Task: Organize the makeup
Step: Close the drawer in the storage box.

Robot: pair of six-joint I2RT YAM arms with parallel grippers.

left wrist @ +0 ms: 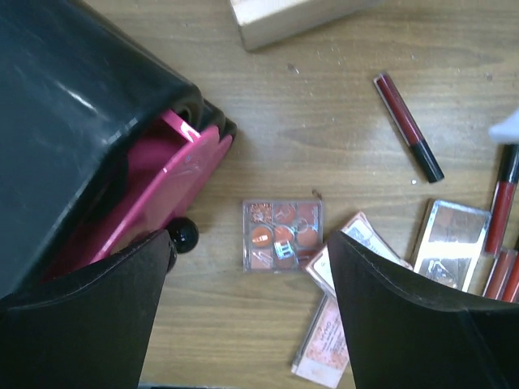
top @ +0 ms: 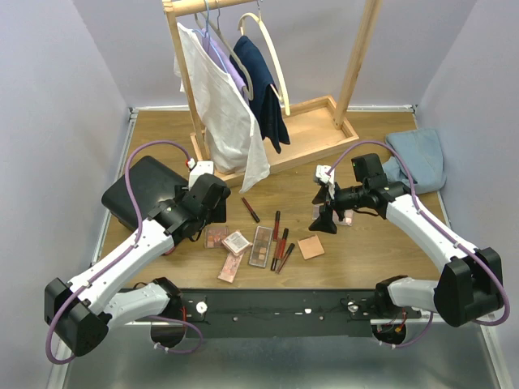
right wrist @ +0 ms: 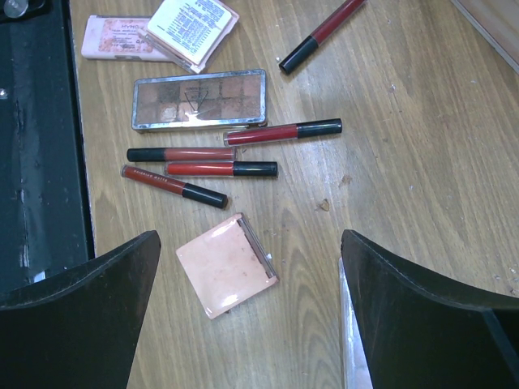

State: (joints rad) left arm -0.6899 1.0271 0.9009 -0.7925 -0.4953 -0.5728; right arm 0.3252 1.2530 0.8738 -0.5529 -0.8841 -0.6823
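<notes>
Black case (top: 138, 188): at the left edge of the counter (top: 373, 251); pink drawer (left wrist: 174, 174) partly out.
Left gripper (left wrist: 247, 243): jaws wide, holding nothing; positioned above a small square palette (left wrist: 281, 235), just beside the drawer.
Makeup, left group: square compact (top: 236, 241) and flat pink palette (top: 231, 267), touching, toward the near edge.
Makeup, centre: long eyeshadow palette (top: 262, 245); four dark-red tubes (right wrist: 219, 168) just right of it; one separate tube (top: 250, 209) farther back.
Peach compact (right wrist: 227, 265): lies flat, lid shut, near the tubes but apart from them.
Right gripper (right wrist: 250, 239): jaws wide, empty, above the peach compact.
Blue cloth (top: 422, 158): right edge, toward the far corner.
</notes>
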